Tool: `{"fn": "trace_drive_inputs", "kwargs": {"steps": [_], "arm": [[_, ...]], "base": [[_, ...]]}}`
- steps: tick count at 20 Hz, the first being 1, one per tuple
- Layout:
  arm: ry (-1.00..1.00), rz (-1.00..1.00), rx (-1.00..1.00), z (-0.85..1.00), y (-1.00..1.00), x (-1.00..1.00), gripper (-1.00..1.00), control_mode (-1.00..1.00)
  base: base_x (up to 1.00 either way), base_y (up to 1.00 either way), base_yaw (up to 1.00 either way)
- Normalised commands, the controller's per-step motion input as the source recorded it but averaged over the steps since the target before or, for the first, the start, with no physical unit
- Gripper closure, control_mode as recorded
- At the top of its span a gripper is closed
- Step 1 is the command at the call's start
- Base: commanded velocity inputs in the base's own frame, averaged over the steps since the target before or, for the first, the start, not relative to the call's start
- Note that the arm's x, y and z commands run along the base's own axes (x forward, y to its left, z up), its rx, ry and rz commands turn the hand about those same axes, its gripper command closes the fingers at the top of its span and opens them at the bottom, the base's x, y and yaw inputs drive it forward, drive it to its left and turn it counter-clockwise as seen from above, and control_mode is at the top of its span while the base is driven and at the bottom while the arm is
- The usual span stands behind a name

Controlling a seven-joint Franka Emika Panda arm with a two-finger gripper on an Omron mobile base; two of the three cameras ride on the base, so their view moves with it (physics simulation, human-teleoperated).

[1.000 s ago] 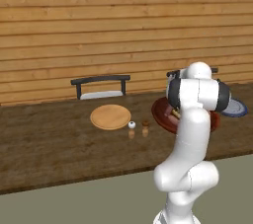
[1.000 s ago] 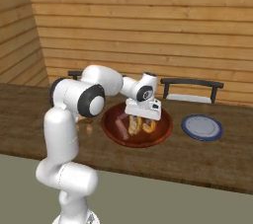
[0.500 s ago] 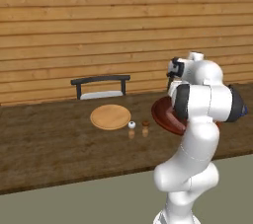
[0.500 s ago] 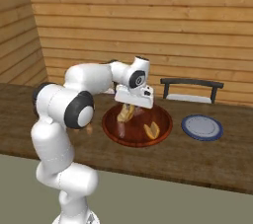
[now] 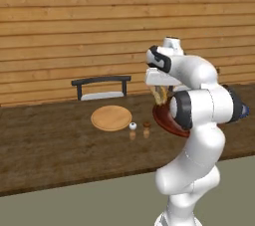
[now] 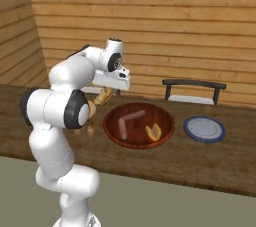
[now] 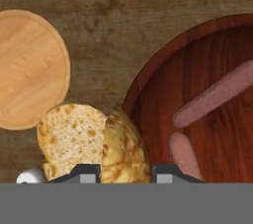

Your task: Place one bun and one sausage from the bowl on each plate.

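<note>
Gripping a bun (image 7: 94, 141) between closed jaws, the gripper (image 7: 126, 171) is hanging above the counter (image 7: 113, 35), between the tan plate (image 7: 27, 67) and the bowl (image 7: 148, 77) holding two sausages (image 7: 212, 99); the blue-grey plate (image 6: 204, 129) is sitting beyond the bowl.

Raised hand (image 7: 121, 171), apparently clamped shut

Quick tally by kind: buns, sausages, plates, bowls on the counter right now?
Buns: 2, one in the pincer as the held bun, one bun in the bowl
Sausages: 2
Plates: 2, tan plate, blue plate
Bowls: 1
Total: 7
</note>
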Motion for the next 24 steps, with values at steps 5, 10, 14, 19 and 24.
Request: {"fn": "trace_drive_inputs", "kwargs": {"steps": [5, 10, 14, 19, 24], "arm": [[0.07, 0.0, -0.02, 0.03, 1.0, 0.55, 1.0, -1.0], [0.13, 0.0, -0.08, -0.38, 1.0, 0.0, 1.0, -1.0], [0.12, 0.0, -0.04, -0.78, 0.75, 0.06, 1.0, -1.0], [0.06, 0.0, 0.0, -0.57, 0.41, 0.49, 1.0, -1.0], [0.09, 0.0, -0.01, -0.5, 0.27, 0.32, 1.0, -1.0]], "base": [[0.0, 0.0, 0.0], [0.0, 0.0, 0.0], [0.0, 0.0, 0.0], [0.0, 0.0, 0.0], [0.0, 0.0, 0.0]]}}
